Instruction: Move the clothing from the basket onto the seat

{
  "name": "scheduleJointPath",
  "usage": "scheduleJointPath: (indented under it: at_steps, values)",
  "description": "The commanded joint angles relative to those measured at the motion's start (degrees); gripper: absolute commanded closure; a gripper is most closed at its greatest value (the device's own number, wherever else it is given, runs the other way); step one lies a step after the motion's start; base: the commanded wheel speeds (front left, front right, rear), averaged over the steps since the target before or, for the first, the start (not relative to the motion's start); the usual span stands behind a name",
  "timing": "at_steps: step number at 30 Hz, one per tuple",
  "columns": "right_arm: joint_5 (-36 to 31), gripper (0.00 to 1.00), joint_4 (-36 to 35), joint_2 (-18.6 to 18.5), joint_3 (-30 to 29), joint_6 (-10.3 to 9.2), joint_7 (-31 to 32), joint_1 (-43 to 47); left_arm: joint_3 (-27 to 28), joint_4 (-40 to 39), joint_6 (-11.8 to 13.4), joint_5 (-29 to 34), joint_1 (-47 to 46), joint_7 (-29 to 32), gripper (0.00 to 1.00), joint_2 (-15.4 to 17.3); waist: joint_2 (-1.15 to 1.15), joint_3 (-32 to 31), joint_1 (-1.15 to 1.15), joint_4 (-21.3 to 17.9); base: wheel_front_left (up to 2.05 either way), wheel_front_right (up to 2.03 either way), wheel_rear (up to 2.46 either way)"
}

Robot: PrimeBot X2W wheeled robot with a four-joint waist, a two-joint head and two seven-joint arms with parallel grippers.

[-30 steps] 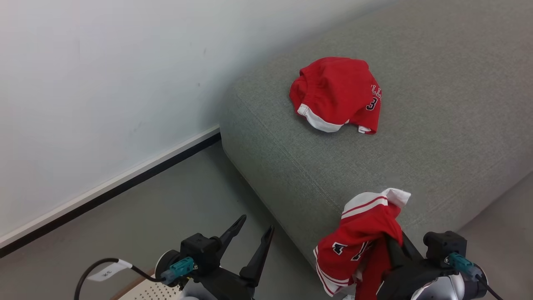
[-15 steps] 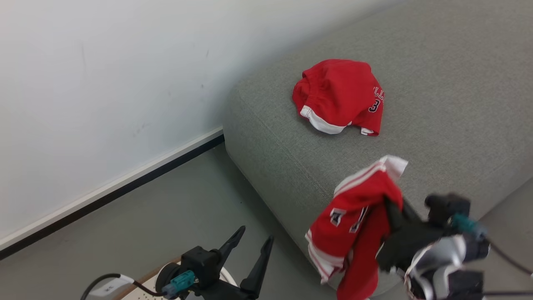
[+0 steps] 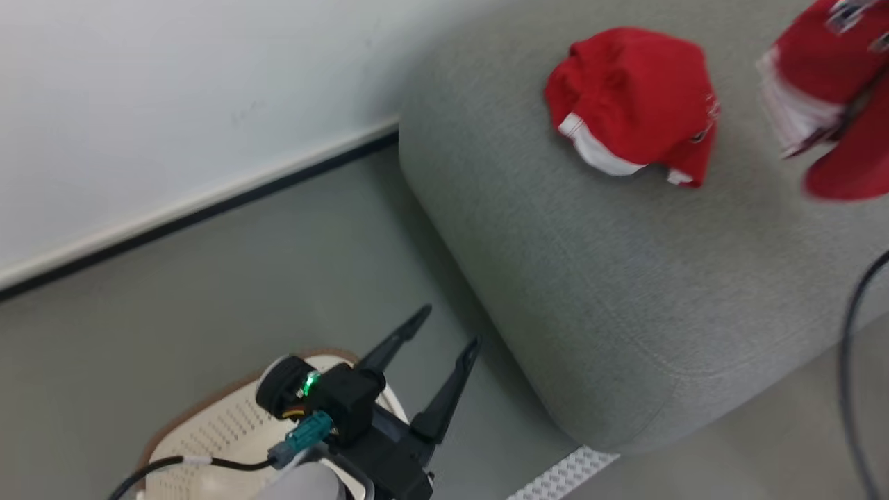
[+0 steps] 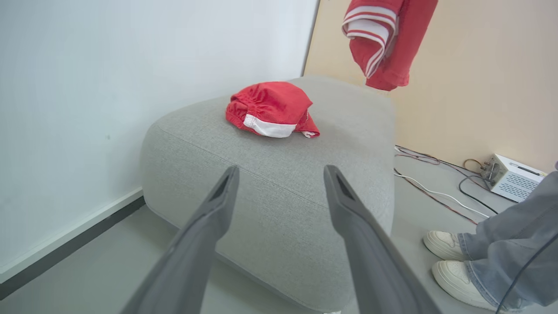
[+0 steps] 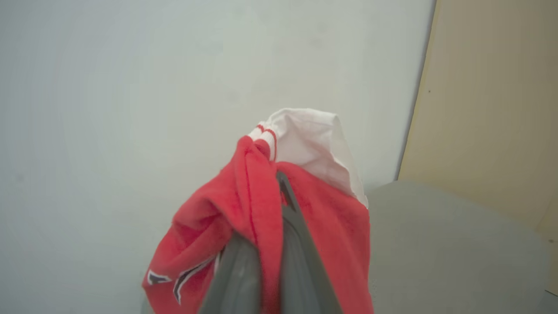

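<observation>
Reds and whites against grey.
Sofa cushion (image 3: pixel 590 278): plain grey. Shorts (image 3: pixel 628 97): red, white band. Hanging garment (image 4: pixel 380 56): red, thin white stripes, white panel. Basket (image 3: pixel 212 434): cream, perforated, brown rim.

Clothing (image 3: pixel 632 97) on seat (image 3: pixel 590 278), basket (image 3: pixel 208 430) on floor (image 3: pixel 208 298)

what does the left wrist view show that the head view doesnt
Left wrist view adds: a person's white shoes and jeans, a white box with cables on the floor, and a beige wall panel. Head view adds: the basket on the floor by the left claw. Shared: the grey seat, one red garment lying on it, the hanging garment held up in the air, the open left claw, and the white wall.
</observation>
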Motion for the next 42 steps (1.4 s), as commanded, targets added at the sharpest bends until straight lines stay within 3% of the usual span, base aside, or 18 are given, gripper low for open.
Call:
scheduleJointPath:
  at_steps: [1,6,11,17,25,26,27,28,33,42]
  values:
    - [0.2,1.0,0.5,-0.5,-0.4,0.02,0.0,-1.8,0.4,-0.6,0.2,0.5,-1.0,0.1,0.0,0.5,-0.01,11.1,0.0,7.5,0.0,0.0,0.0]
    - [-1.5,1.0,7.8,-4.4,-6.4,0.03,-0.7,-12.7,0.2,-6.1,0.8,3.1,-4.3,1.4,0.0,1.5,-0.01,17.2,0.0,9.1,0.0,0.0,0.0]
    - [-3.9,1.0,13.3,-5.2,-12.0,0.03,-2.1,-18.2,-1.0,-9.7,0.3,5.2,-6.3,2.8,0.0,1.8,-0.01,21.8,0.0,9.9,0.0,0.0,0.0]
    - [-7.2,1.0,19.2,-2.1,-17.1,0.03,-5.5,-17.7,-1.4,-11.7,0.9,6.2,-7.2,3.9,0.0,2.5,-0.01,26.1,0.0,10.1,0.0,0.0,0.0]
    - [-12.4,0.98,26.7,1.4,-17.8,0.03,-9.8,-10.7,-1.5,-11.7,1.1,5.5,-6.8,4.0,0.0,3.0,-0.01,26.6,0.0,11.1,0.0,0.0,0.0]
    - [-13.1,0.71,27.5,1.7,-18.0,0.03,-9.9,-10.2,-1.3,-11.7,1.2,5.4,-6.6,3.8,0.0,3.1,-0.01,26.4,0.0,11.2,0.0,0.0,0.0]
    - [-13.2,0.06,28.4,2.0,-18.3,0.03,-10.0,-9.9,-1.1,-11.6,1.3,5.1,-6.4,3.7,0.0,3.2,-0.01,26.1,0.0,11.3,0.0,0.0,0.0]
    - [-13.2,0.0,29.1,2.4,-19.0,0.03,-10.3,-9.8,-0.8,-11.5,1.4,4.8,-6.1,3.3,0.0,3.1,-0.01,25.8,0.0,11.3,0.0,0.0,0.0]
    - [-13.6,0.0,31.2,2.1,-20.0,0.03,-11.4,-10.6,0.0,-10.2,1.3,3.8,-5.1,1.8,0.0,2.7,-0.01,22.8,0.0,11.7,0.0,0.0,0.0]
    - [-14.1,0.0,34.4,-2.6,-13.8,0.03,-12.3,-6.3,0.8,-4.5,1.5,1.4,-1.8,-0.1,0.0,1.3,-0.01,13.2,0.0,13.9,0.0,0.0,0.0]
